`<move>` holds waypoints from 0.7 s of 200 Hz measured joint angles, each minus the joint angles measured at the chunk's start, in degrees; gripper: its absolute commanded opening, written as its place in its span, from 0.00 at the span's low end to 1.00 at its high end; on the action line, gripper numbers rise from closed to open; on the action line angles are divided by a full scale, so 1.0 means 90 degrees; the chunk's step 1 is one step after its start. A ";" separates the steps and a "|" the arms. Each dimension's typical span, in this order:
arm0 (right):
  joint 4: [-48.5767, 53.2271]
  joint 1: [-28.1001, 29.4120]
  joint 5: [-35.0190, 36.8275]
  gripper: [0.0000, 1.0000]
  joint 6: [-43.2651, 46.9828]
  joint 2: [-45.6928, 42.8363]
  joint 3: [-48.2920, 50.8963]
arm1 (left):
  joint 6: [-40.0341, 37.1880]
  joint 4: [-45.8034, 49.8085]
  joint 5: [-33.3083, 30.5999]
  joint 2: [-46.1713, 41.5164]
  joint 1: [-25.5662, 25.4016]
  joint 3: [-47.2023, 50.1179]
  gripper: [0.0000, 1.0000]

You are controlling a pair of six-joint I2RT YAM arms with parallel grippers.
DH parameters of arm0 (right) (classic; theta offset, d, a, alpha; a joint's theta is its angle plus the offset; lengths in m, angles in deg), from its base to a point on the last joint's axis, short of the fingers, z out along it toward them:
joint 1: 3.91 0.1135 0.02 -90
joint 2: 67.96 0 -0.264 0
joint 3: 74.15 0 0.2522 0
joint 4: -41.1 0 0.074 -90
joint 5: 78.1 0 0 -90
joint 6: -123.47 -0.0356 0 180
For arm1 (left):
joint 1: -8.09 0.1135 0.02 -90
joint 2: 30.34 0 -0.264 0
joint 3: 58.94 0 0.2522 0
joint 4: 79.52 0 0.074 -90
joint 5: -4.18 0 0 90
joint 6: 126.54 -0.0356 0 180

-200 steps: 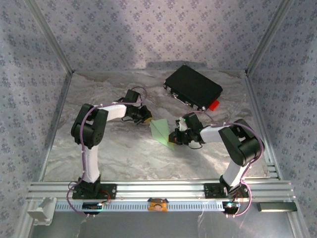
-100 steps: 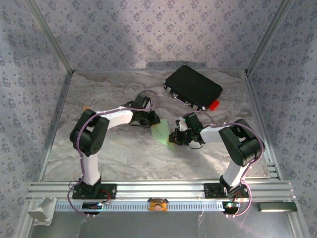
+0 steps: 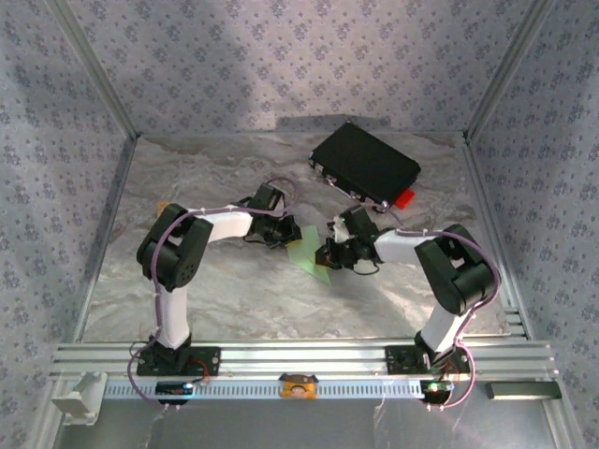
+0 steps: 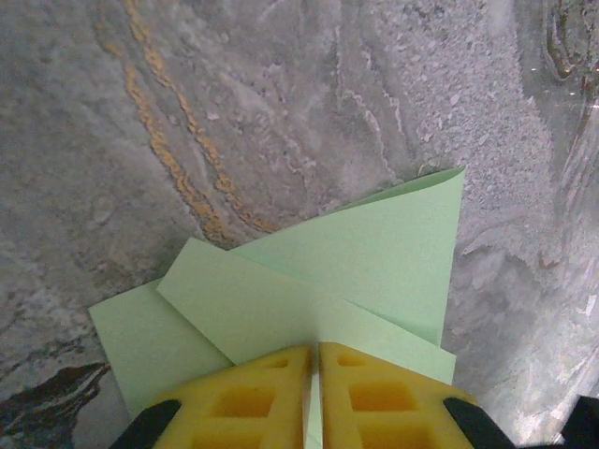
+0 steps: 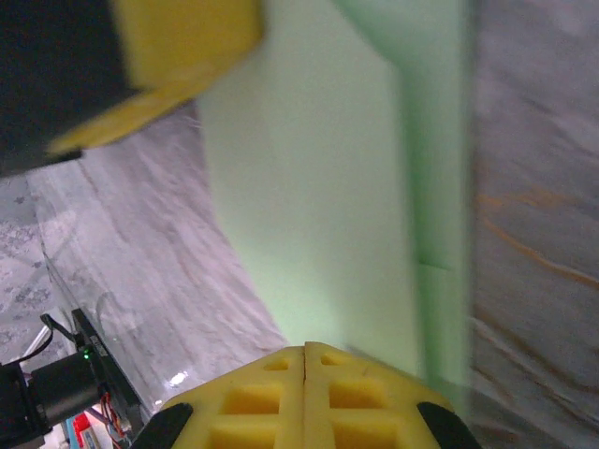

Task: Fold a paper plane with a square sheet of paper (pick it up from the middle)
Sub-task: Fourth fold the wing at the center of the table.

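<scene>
The square sheet of paper (image 3: 306, 249), pale green and folded into overlapping flaps, sits mid-table between both grippers. My left gripper (image 3: 288, 236) is at its upper left edge. In the left wrist view the yellow fingers (image 4: 253, 393) of my left gripper (image 4: 314, 350) are shut on the paper (image 4: 374, 253), a thin green strip showing between them. My right gripper (image 3: 328, 257) is at the paper's lower right end. In the right wrist view my right gripper (image 5: 305, 348) is shut at the edge of the paper (image 5: 318, 187), with the left gripper's yellow finger (image 5: 178, 47) at the far end.
A black rectangular case (image 3: 365, 164) lies at the back right with a small red tab (image 3: 403, 197) at its near corner. Patterned walls enclose the marbled table (image 3: 234, 299). An aluminium rail (image 3: 299, 355) runs along the front edge.
My left gripper has moved right from beside the paper onto its upper left edge and is shut on it. My right gripper has shifted slightly up and left with the paper.
</scene>
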 measured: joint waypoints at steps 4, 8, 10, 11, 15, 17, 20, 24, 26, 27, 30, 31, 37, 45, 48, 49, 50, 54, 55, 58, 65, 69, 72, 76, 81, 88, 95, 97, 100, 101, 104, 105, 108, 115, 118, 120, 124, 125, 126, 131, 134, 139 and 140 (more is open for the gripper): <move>0.0029 0.0034 0.0017 0.00 0.0022 0.0027 -0.0102 | -0.0002 -0.0007 0.0000 0.0000 0.0000 0.0002 0.12; 0.0049 0.0061 0.0027 0.00 0.0032 0.0049 -0.0189 | -0.0012 -0.0010 0.0000 0.0000 0.0000 0.0002 0.12; 0.0066 0.0078 0.0039 0.00 0.0046 0.0073 -0.0245 | -0.0015 -0.0010 0.0000 0.0000 0.0000 0.0002 0.12; 0.0070 0.0083 0.0039 0.00 0.0051 0.0083 -0.0265 | -0.0015 -0.0010 0.0000 0.0000 0.0000 0.0002 0.12; 0.0090 0.0114 0.0058 0.00 0.0061 0.0129 -0.0362 | -0.0017 -0.0010 0.0000 0.0000 0.0000 0.0002 0.12; 0.0095 0.0121 0.0068 0.00 0.0073 0.0148 -0.0393 | -0.0019 -0.0010 0.0000 0.0000 0.0000 0.0002 0.12; 0.0117 0.0141 0.0080 0.00 0.0078 0.0194 -0.0466 | -0.0022 -0.0010 0.0000 0.0000 0.0000 0.0002 0.12; 0.0134 0.0158 0.0109 0.00 0.0087 0.0245 -0.0534 | -0.0029 -0.0010 0.0002 0.0000 0.0000 0.0002 0.12; 0.0146 0.0160 0.0112 0.00 0.0092 0.0274 -0.0568 | -0.0039 -0.0010 0.0002 0.0000 0.0000 0.0002 0.12; 0.0148 0.0163 0.0114 0.00 0.0095 0.0282 -0.0580 | -0.0036 -0.0010 0.0002 0.0000 0.0000 0.0002 0.12; 0.0163 0.0172 0.0141 0.00 0.0097 0.0335 -0.0629 | -0.0039 -0.0010 0.0000 0.0000 0.0000 0.0002 0.12; 0.0168 0.0172 0.0143 0.00 0.0100 0.0345 -0.0639 | -0.0041 -0.0010 0.0002 0.0000 0.0000 0.0002 0.12; 0.0204 0.0177 0.0182 0.00 0.0104 0.0442 -0.0707 | -0.0041 -0.0010 0.0002 0.0000 0.0000 0.0002 0.12; 0.0257 0.0177 0.0238 0.00 0.0119 0.0549 -0.0743 | -0.0041 -0.0010 0.0000 0.0000 0.0000 0.0002 0.12; 0.0274 0.0177 0.0257 0.00 0.0121 0.0580 -0.0746 | -0.0041 -0.0010 0.0000 0.0000 0.0000 0.0002 0.12; 0.0284 0.0177 0.0265 0.00 0.0124 0.0588 -0.0746 | -0.0041 -0.0007 0.0000 0.0000 0.0000 0.0002 0.12; 0.0296 0.0175 0.0277 0.00 0.0121 0.0600 -0.0743 | -0.0041 -0.0007 0.0000 0.0000 0.0000 0.0002 0.12; 0.0342 0.0175 0.0301 0.00 0.0124 0.0631 -0.0738 | -0.0041 -0.0010 0.0000 0.0000 0.0000 0.0002 0.12; 0.0350 0.0175 0.0304 0.00 0.0124 0.0639 -0.0736 | -0.0041 -0.0010 0.0000 0.0000 0.0000 0.0002 0.12; 0.0369 0.0165 0.0313 0.00 0.0124 0.0656 -0.0712 | -0.0044 -0.0010 0.0000 0.0000 0.0000 0.0002 0.12; 0.0384 0.0151 0.0321 0.00 0.0124 0.0668 -0.0658 | -0.0044 -0.0007 0.0000 0.0000 0.0000 0.0002 0.12; 0.0384 0.0148 0.0321 0.00 0.0124 0.0668 -0.0610 | -0.0044 -0.0007 0.0000 0.0000 0.0000 0.0002 0.12; 0.0364 0.0141 0.0306 0.00 0.0124 0.0668 -0.0576 | -0.0041 -0.0010 0.0007 0.0000 0.0000 0.0002 0.12; 0.0325 0.0131 0.0291 0.00 0.0126 0.0661 -0.0542 | -0.0041 -0.0010 0.0012 0.0000 -0.0002 0.0002 0.12; 0.0279 0.0119 0.0274 0.00 0.0131 0.0644 -0.0503 | -0.0041 -0.0010 0.0015 0.0000 -0.0002 0.0002 0.12; 0.0194 0.0109 0.0265 0.00 0.0138 0.0602 -0.0418 | -0.0041 -0.0010 0.0022 0.0000 -0.0002 0.0002 0.11; 0.0131 0.0102 0.0253 0.01 0.0143 0.0522 -0.0306 | -0.0044 -0.0010 0.0022 0.0000 -0.0005 0.0002 0.11; 0.0124 0.0100 0.0253 0.01 0.0143 0.0491 -0.0270 | -0.0044 -0.0010 0.0022 0.0000 -0.0005 0.0002 0.11; 0.0102 0.0095 0.0253 0.01 0.0143 0.0449 -0.0211 | -0.0041 -0.0010 0.0022 0.0000 -0.0005 0.0002 0.11; 0.0097 0.0095 0.0250 0.01 0.0143 0.0437 -0.0197 | -0.0044 -0.0010 0.0019 0.0000 -0.0005 0.0002 0.12; 0.0097 0.0090 0.0248 0.01 0.0143 0.0391 -0.0141 | -0.0041 -0.0010 0.0019 0.0000 -0.0007 0.0002 0.11; 0.0095 0.0092 0.0248 0.01 0.0143 0.0369 -0.0109 | -0.0041 -0.0010 0.0019 0.0000 -0.0007 0.0002 0.11; 0.0085 0.0090 0.0248 0.01 0.0143 0.0321 -0.0049 | -0.0041 -0.0010 0.0019 0.0000 -0.0007 0.0002 0.11; 0.0085 0.0080 0.0245 0.01 0.0143 0.0209 0.0087 | -0.0044 -0.0007 0.0022 0.0002 -0.0005 0.0002 0.11; 0.0085 0.0078 0.0243 0.01 0.0143 0.0148 0.0158 | -0.0044 -0.0010 0.0024 0.0002 -0.0005 0.0002 0.11; 0.0083 0.0075 0.0245 0.01 0.0143 0.0124 0.0185 | -0.0044 -0.0010 0.0022 0.0002 -0.0007 0.0002 0.11; 0.0085 0.0063 0.0238 0.02 0.0143 0.0053 0.0262 | -0.0044 -0.0010 0.0022 0.0002 -0.0007 0.0002 0.11; 0.0085 0.0061 0.0238 0.02 0.0143 0.0041 0.0274 | -0.0044 -0.0010 0.0022 0.0002 -0.0007 0.0002 0.11; 0.0083 0.0061 0.0240 0.02 0.0143 0.0019 0.0301 | -0.0044 -0.0010 0.0022 0.0002 -0.0007 0.0002 0.11; 0.0085 0.0049 0.0231 0.02 0.0141 -0.0053 0.0393 | -0.0044 -0.0010 0.0022 0.0002 -0.0005 0.0002 0.11; 0.0080 0.0041 0.0231 0.02 0.0143 -0.0097 0.0447 | -0.0044 -0.0007 0.0022 0.0002 -0.0007 0.0002 0.11; 0.0075 0.0024 0.0209 0.02 0.0143 -0.0165 0.0534 | -0.0044 -0.0007 0.0022 0.0002 -0.0005 0.0002 0.11; 0.0070 0.0022 0.0206 0.02 0.0143 -0.0175 0.0546 | -0.0044 -0.0007 0.0022 0.0002 -0.0005 0.0002 0.11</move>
